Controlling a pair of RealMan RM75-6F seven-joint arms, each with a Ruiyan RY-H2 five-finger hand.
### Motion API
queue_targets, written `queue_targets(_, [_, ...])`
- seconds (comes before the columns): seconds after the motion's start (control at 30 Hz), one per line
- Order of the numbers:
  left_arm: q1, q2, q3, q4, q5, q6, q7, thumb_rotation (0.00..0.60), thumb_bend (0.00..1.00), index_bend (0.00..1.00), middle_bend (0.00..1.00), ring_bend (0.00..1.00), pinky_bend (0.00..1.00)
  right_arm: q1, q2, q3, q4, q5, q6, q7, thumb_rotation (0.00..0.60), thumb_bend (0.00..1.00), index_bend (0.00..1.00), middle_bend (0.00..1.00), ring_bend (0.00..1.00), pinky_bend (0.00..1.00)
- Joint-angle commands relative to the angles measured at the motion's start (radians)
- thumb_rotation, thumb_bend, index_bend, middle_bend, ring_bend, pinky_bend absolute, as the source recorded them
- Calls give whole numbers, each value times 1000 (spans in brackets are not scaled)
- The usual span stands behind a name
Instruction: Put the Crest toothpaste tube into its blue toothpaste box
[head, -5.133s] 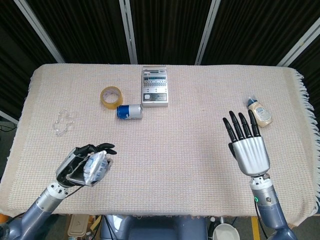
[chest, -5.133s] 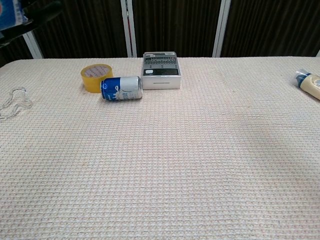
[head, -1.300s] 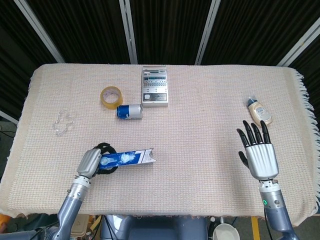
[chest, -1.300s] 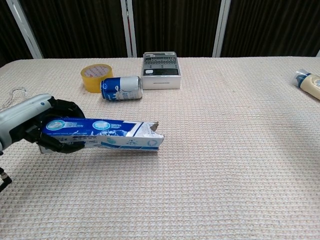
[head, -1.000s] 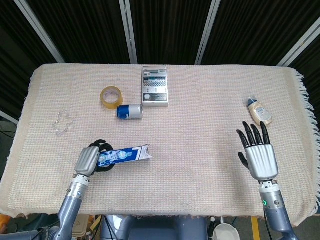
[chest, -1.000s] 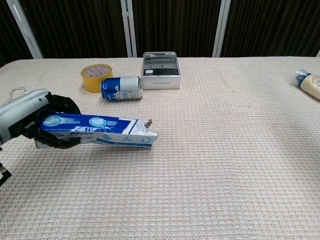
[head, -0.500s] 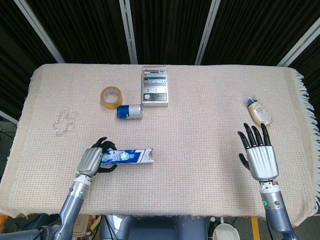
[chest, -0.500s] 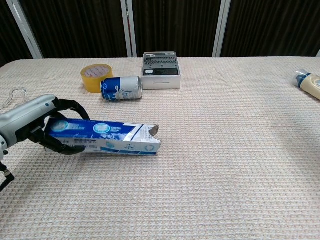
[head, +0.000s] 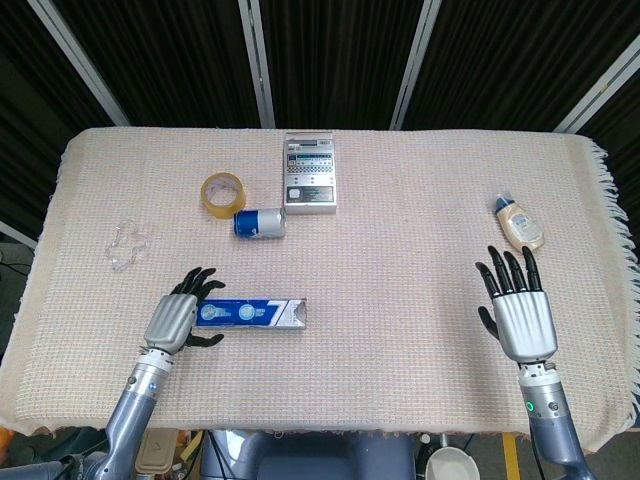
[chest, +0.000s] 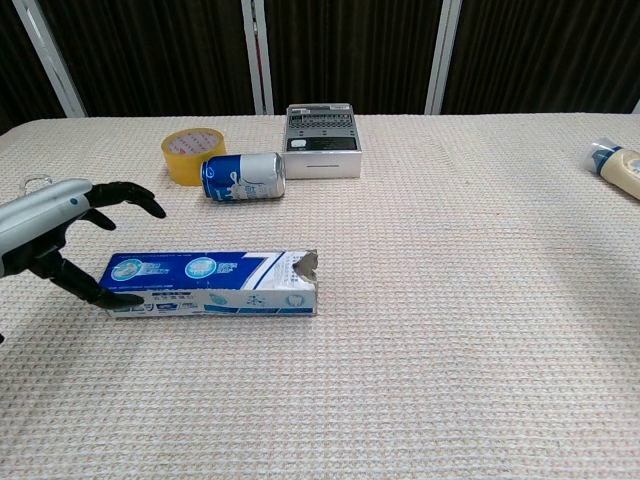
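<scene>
Blue toothpaste box (chest: 210, 283) flat mid-cloth, left robot hand (chest: 55, 235) splayed

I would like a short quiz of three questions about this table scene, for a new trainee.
1. True or false: the left robot hand grips the blue toothpaste box.
2. Which lies nearest the yellow tape roll? A) blue can B) cream bottle C) box
3. Fill in: the right robot hand holds ____.

Key: 1 false, the fingers are spread; 2 A; 3 nothing.
</scene>
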Motion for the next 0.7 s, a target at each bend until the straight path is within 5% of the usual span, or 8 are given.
queue_targets(0.03, [17,30,7,5,33,63,84,600,72,219,80,0,175,-6,5,7,-10,9,8,27,600,240,246,125,157,0])
queue_targets(0.37, [116,127,52,70,153,257,154,600,150,267,145,29,177,-38,5,-24,23,49,-22,296,600,240,246,125,173,7])
queue_targets(0.7, [215,177,53,216,190,368,2,600,165,306,187,65,186,-38,-53,-47,243,96,-104,387,600,240,250,146,188,19])
